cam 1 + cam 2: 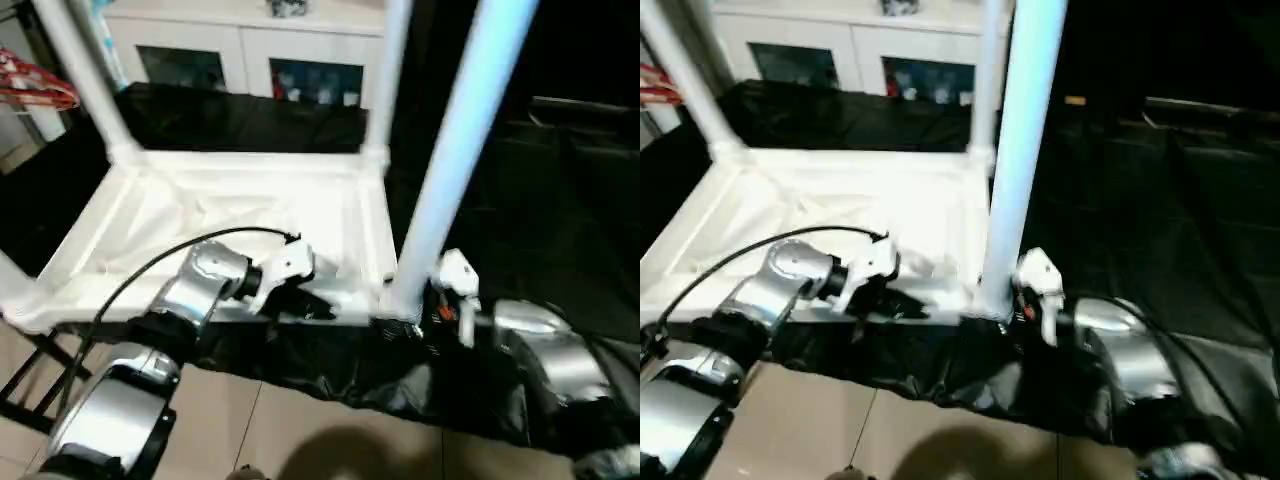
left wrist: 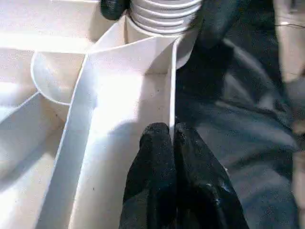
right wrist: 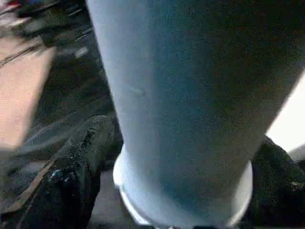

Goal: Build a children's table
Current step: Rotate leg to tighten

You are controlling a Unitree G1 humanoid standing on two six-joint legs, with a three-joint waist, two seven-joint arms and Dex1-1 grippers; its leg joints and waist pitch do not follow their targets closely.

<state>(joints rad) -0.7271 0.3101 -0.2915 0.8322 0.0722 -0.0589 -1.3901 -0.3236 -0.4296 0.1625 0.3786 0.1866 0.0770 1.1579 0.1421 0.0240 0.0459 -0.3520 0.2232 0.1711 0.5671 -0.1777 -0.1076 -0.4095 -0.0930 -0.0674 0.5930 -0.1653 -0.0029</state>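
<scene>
Upside-down white ribbed table top (image 1: 250, 215), left claw (image 2: 172, 138) pinched on its rim, right claw (image 3: 181, 181) wide around leg (image 1: 455, 150).

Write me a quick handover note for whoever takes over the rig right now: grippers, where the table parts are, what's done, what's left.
Left gripper: shut, fingertips at a rib along the tabletop's near edge.
Right gripper: fingers either side of the near right leg at its base; grip not confirmed.
Table parts: the tabletop lies underside up on black sheeting; all four legs stand upright in corner sockets.
Done: four legs standing in place.
Left: check the near left corner, which is hard to see; confirm the near right leg is fully seated; turn the table upright.
</scene>
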